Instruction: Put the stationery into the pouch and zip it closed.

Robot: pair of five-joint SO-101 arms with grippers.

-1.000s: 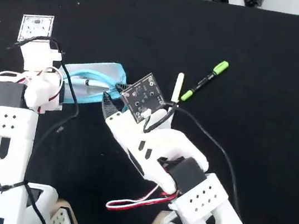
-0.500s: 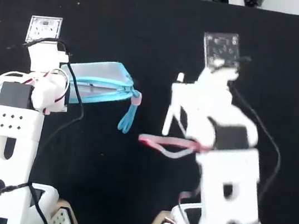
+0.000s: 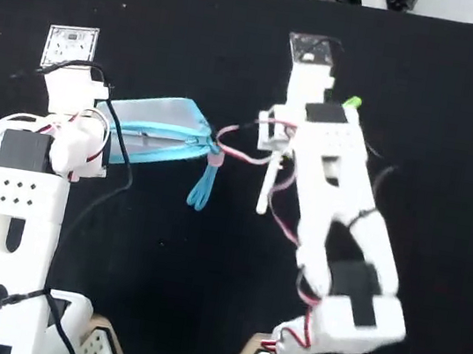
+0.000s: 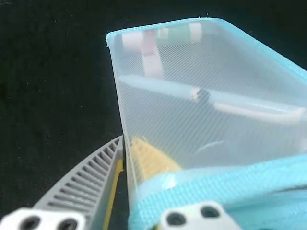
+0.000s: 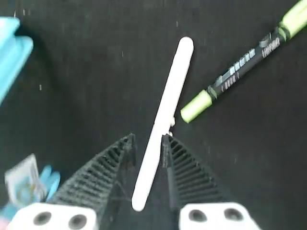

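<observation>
A clear pouch (image 3: 159,128) with blue trim lies at the left, with a blue and pink strap (image 3: 204,181) hanging off its right end. My left gripper (image 3: 105,132) is shut on the pouch's left edge (image 4: 144,120), and a white pen (image 4: 158,88) lies inside the pouch. On the black table, another white pen (image 5: 163,117) lies between the fingers of my right gripper (image 5: 147,140), which is narrowly open around its lower half. A green highlighter (image 5: 249,60) lies just beyond that pen, to its right; its green cap (image 3: 352,102) peeks out past the arm.
The left arm's small white camera board shows at the back left. The right arm's red and white cable (image 3: 244,153) hangs between the pouch and the pen. The pouch's corner (image 5: 12,52) and its strap tag (image 5: 21,184) lie off to one side of the right gripper.
The right arm left the pouch's right end, swung right and came down over the white pen. The pouch's strap now hangs free. The left arm kept its hold.
</observation>
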